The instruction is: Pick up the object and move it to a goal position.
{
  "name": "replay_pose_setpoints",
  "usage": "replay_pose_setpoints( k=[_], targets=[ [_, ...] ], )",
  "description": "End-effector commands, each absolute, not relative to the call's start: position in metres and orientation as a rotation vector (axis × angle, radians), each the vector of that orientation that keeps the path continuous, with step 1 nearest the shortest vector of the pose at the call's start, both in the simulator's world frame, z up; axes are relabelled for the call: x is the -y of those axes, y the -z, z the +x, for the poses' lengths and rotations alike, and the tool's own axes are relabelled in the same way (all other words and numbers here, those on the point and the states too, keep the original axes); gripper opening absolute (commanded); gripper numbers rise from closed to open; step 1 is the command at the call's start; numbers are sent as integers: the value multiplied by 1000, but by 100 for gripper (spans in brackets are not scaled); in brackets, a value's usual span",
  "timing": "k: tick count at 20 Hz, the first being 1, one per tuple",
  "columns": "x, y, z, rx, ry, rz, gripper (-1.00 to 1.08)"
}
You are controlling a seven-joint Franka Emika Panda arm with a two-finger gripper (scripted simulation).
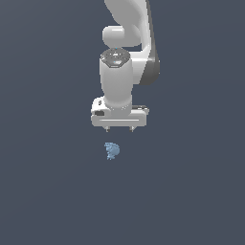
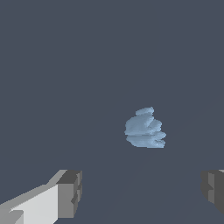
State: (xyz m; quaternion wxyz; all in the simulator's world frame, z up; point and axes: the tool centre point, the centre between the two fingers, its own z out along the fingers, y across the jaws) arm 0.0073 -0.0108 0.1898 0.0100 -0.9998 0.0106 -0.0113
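Note:
The object (image 1: 112,150) is a small light-blue lumpy thing lying on the dark grey surface. My white gripper (image 1: 119,129) hangs above it and slightly toward the exterior view's right, not touching it. Its fingers are spread wide apart and hold nothing. In the wrist view the object (image 2: 145,128) lies beyond the gap between the two grey fingertips (image 2: 70,194), apart from both.
The flat dark grey surface (image 1: 48,191) spreads all around the object. The white arm (image 1: 129,43) rises behind the gripper.

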Motion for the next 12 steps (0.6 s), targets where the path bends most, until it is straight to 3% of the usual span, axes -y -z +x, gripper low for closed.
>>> replay_pose_setpoints(
  k=[1, 12],
  targets=[
    [11, -190, 7, -33, 35, -3121, 100],
    [-7, -198, 4, 67, 15, -3128, 100]
  ],
)
